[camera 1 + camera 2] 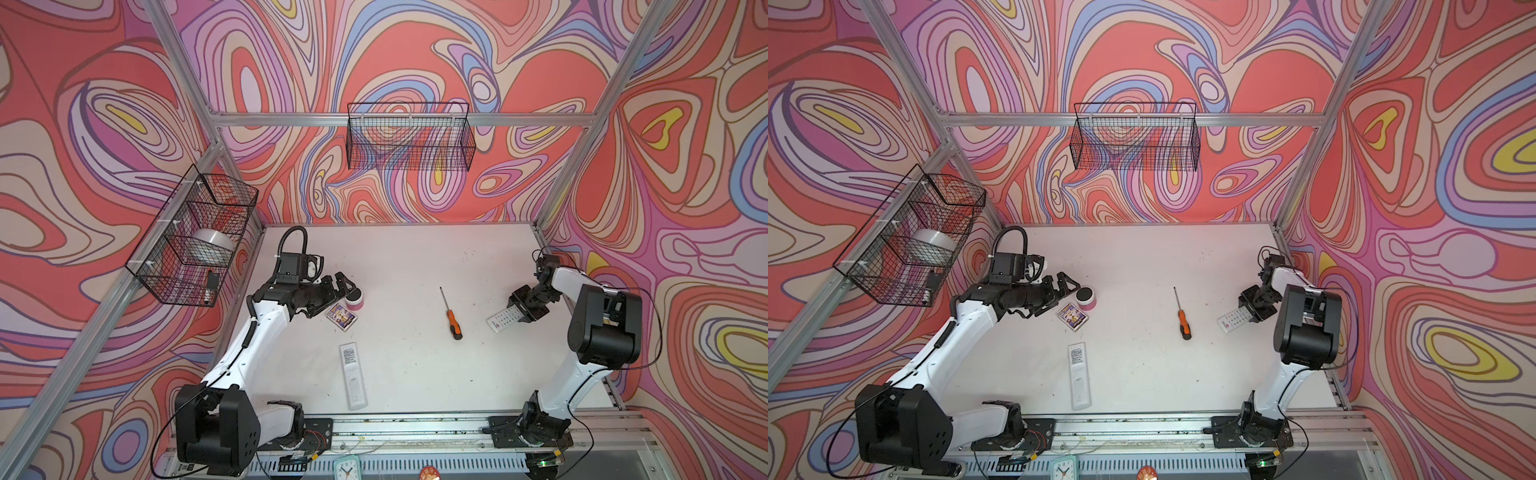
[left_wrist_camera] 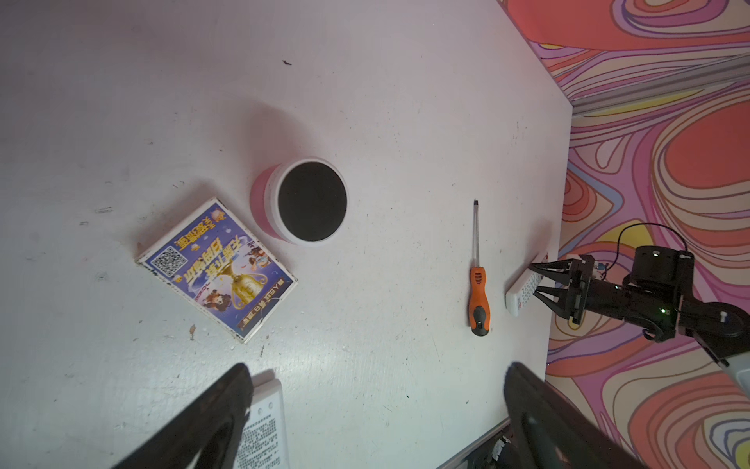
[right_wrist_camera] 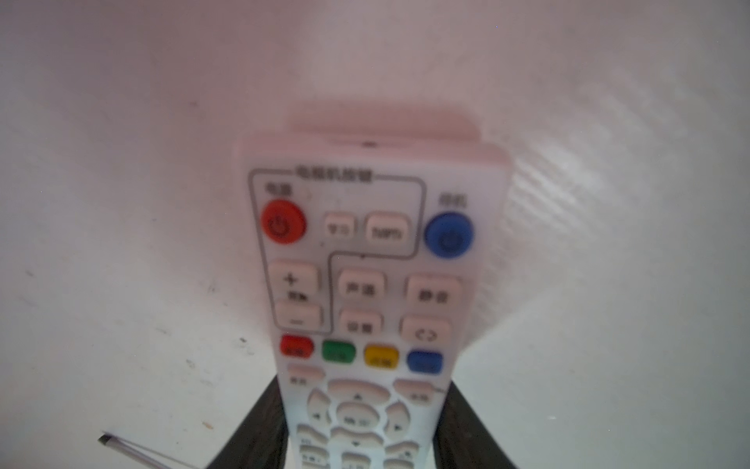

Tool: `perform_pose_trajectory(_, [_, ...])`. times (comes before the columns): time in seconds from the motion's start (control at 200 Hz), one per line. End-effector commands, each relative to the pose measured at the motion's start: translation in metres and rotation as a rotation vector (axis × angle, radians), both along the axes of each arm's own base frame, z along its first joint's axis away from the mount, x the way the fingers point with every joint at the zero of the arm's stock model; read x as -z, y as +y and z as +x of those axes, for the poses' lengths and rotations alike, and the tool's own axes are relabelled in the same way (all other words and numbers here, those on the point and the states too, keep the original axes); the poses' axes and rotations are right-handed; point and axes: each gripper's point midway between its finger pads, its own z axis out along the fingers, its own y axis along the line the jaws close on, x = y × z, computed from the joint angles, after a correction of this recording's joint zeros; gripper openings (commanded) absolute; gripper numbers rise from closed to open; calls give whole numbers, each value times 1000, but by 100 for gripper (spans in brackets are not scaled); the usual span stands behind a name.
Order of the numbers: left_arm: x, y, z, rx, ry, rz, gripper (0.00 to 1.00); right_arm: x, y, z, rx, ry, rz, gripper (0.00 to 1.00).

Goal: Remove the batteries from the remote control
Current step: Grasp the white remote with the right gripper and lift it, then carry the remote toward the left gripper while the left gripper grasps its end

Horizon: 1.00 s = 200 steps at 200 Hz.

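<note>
A white remote control [image 3: 365,260] lies buttons up at the right of the table, also seen in both top views [image 1: 500,322] [image 1: 1230,322]. My right gripper [image 3: 365,390] [image 1: 512,315] is shut on it, one black finger against each long side. A second white remote control [image 1: 353,376] [image 1: 1079,376] lies face down near the front middle, label showing. My left gripper [image 2: 377,369] [image 1: 347,286] hangs open above the table, nothing between its fingers. One finger partly covers that second remote [image 2: 264,430] in the left wrist view. The batteries are hidden.
An orange-and-black screwdriver [image 1: 451,313] [image 2: 478,292] lies between the arms. A pink cylinder with a black top [image 1: 355,299] and a flat printed box [image 1: 341,316] sit by the left gripper. Wire baskets [image 1: 409,137] [image 1: 195,237] hang on the walls.
</note>
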Motion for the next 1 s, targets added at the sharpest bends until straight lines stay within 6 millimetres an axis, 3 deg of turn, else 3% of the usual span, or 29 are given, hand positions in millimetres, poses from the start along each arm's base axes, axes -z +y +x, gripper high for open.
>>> perform_pose_trajectory(0.0, [-13, -18, 1, 53, -36, -71, 100, -35, 21, 20, -18, -173, 106, 41])
perform_pose_trajectory(0.165, [-36, -58, 4, 159, -74, -222, 100, -84, 80, 44, -96, -364, 266, 41])
perform_pose_trajectory(0.26, [-50, -93, 2, 250, -95, -285, 100, -113, 123, 53, -178, -438, 295, 41])
perform_pose_trajectory(0.376, [-56, -138, -10, 391, -103, -244, 100, -134, 183, 58, -251, -463, 358, 40])
perform_pose_trajectory(0.491, [-55, -165, -17, 462, -93, -212, 100, -152, 236, 59, -310, -490, 407, 40])
perform_pose_trajectory(0.561, [-53, -174, -19, 477, -90, -221, 98, -161, 262, 58, -334, -505, 433, 40])
perform_pose_trajectory(0.711, [-49, -184, -27, 514, -74, -234, 81, -172, 301, 52, -381, -512, 474, 39])
perform_pose_trajectory(0.856, [-41, -182, -31, 519, -59, -198, 72, -173, 320, 49, -397, -514, 490, 38])
perform_pose_trajectory(0.996, [-32, -175, -32, 507, -42, -145, 55, -174, 330, 49, -406, -517, 505, 37])
